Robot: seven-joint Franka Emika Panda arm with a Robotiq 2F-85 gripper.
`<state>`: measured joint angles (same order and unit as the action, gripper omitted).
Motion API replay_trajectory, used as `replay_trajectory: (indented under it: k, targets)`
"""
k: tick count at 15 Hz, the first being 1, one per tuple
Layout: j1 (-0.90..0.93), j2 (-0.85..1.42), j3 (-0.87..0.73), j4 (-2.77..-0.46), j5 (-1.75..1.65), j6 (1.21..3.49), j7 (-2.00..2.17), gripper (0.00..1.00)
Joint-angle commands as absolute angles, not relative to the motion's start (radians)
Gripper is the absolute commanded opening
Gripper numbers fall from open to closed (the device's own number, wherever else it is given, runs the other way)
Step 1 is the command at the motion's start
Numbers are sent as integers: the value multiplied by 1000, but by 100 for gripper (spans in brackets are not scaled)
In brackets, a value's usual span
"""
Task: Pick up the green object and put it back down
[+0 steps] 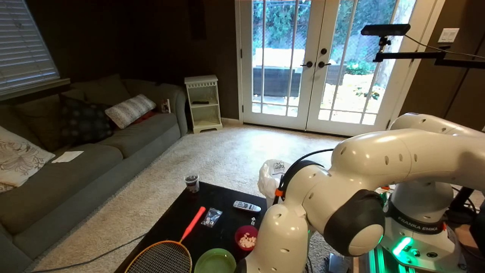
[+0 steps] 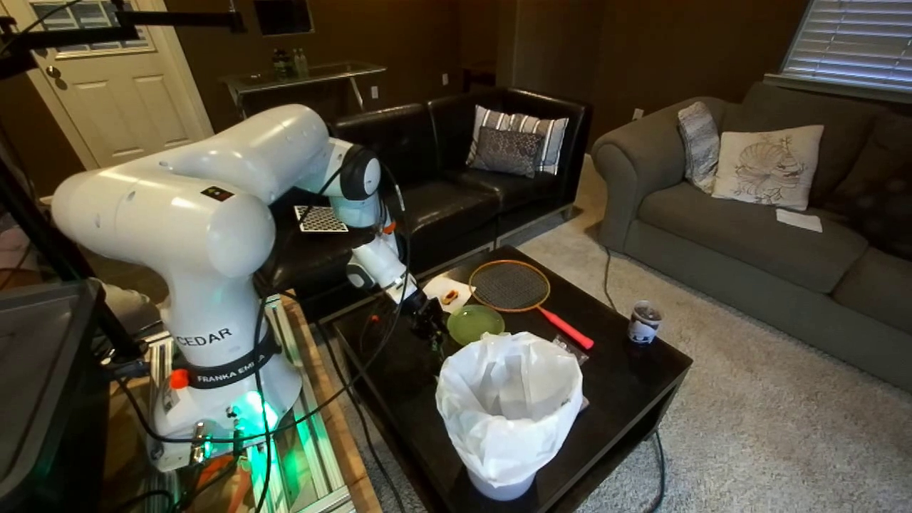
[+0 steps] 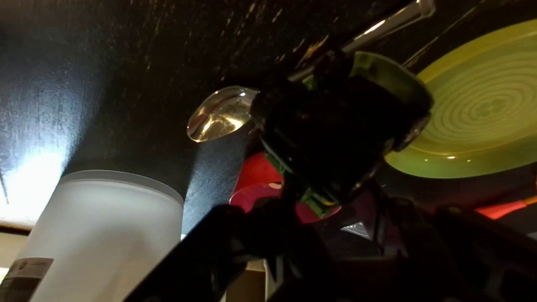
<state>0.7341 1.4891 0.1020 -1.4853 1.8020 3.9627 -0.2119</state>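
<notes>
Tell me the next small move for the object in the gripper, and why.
I'd probably ease the gripper sideways, away from the spoon and plate: in the wrist view, the green object it grips hides part of both, so lowering straight down might strike one.

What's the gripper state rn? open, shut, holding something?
Gripper: closed, holding the dark object with green parts; exact finger contact is too dark to make out.
</notes>
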Motion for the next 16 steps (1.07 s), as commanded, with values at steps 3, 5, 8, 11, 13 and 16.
replay_trajectory:
  k: [3,5,8,11,13,16]
  targets:
    - [787,1492,71,-1513,1768,3959,-201,70]
    - [724,1492,138,-1533,1660,4023,-172,75]
    - [793,1492,69,-1525,1736,3984,-200,70]
    - [787,1492,75,-1521,1728,3994,-197,93]
    - [712,1492,147,-1527,1633,4046,-170,100]
    - [655,1476,193,-1528,1534,3928,-135,100]
